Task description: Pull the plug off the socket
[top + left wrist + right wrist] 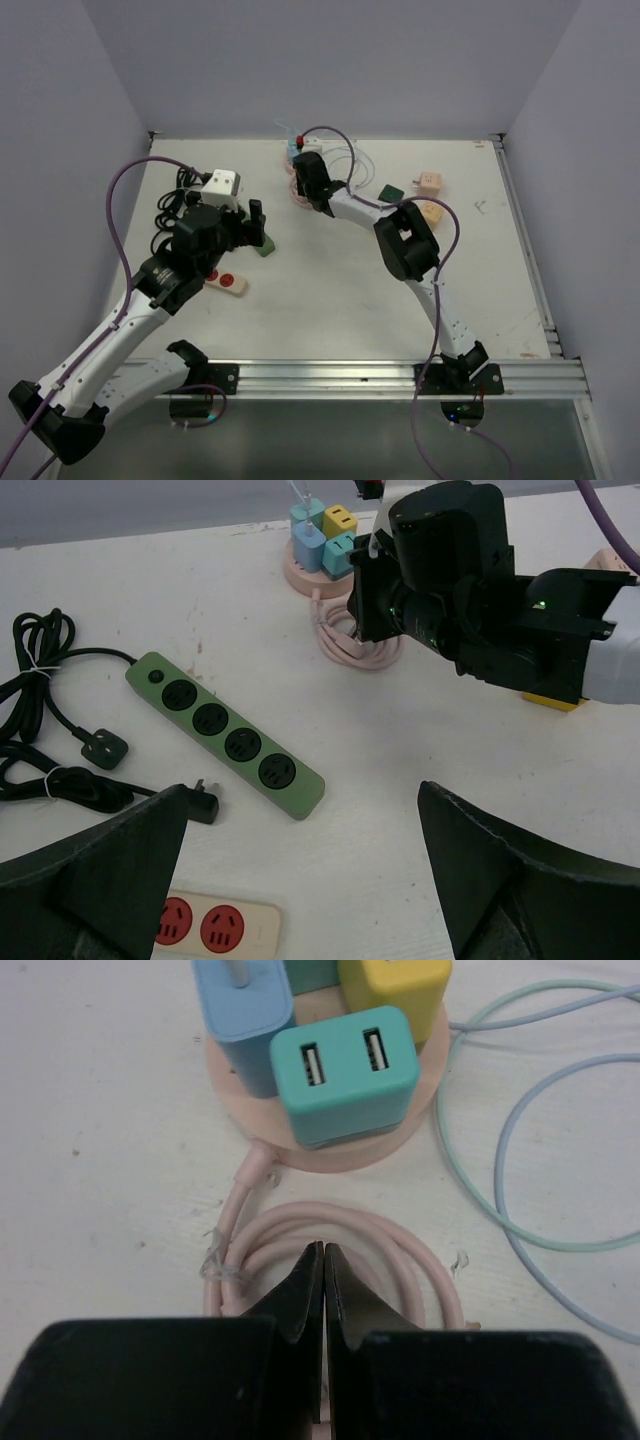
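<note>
A round pink socket [400, 1145] holds a teal USB plug [345, 1070], a blue plug [245, 1010] and a yellow plug [395, 985]. It stands at the table's back [298, 152] and shows in the left wrist view [300, 578]. My right gripper [323, 1250] is shut and empty, just short of the teal plug, above the socket's coiled pink cable [405, 1260]. My left gripper [300, 810] is open and empty above the table, near a green power strip [225, 735] with empty sockets. A loose black plug [200, 802] lies beside that strip.
A cream strip with red sockets [215, 927] lies under my left gripper. A bundled black cable [35, 710] with a second black plug [105, 748] lies to the left. Thin green and blue cables [520, 1160] loop right of the round socket. Small adapters [430, 180] lie at the back right.
</note>
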You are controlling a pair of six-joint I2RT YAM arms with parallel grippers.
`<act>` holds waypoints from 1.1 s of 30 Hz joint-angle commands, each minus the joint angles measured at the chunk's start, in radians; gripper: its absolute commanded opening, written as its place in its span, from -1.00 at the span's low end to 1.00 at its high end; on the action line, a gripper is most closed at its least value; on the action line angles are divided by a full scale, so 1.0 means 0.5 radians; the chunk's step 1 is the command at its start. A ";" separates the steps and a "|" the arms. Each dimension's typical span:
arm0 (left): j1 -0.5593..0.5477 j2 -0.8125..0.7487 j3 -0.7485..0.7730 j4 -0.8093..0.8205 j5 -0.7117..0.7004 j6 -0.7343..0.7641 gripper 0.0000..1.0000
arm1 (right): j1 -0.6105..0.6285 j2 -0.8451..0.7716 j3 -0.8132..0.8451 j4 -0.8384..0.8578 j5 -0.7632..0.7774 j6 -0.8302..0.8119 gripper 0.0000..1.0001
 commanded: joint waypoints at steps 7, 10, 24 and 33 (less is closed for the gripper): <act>0.032 -0.008 -0.007 0.026 0.008 0.026 0.99 | 0.129 -0.734 -0.756 0.236 -0.271 -0.062 -1.00; 0.032 -0.005 -0.008 0.026 -0.013 0.029 0.99 | 0.138 -0.903 -0.981 0.266 -0.305 -0.050 -1.00; 0.029 0.004 -0.023 0.020 -0.035 0.035 0.99 | 0.132 -0.508 -0.341 -0.157 -0.284 -0.184 0.25; 0.029 -0.002 -0.023 0.023 -0.044 0.032 0.99 | 0.126 -0.112 0.019 -0.298 -0.167 -0.292 0.27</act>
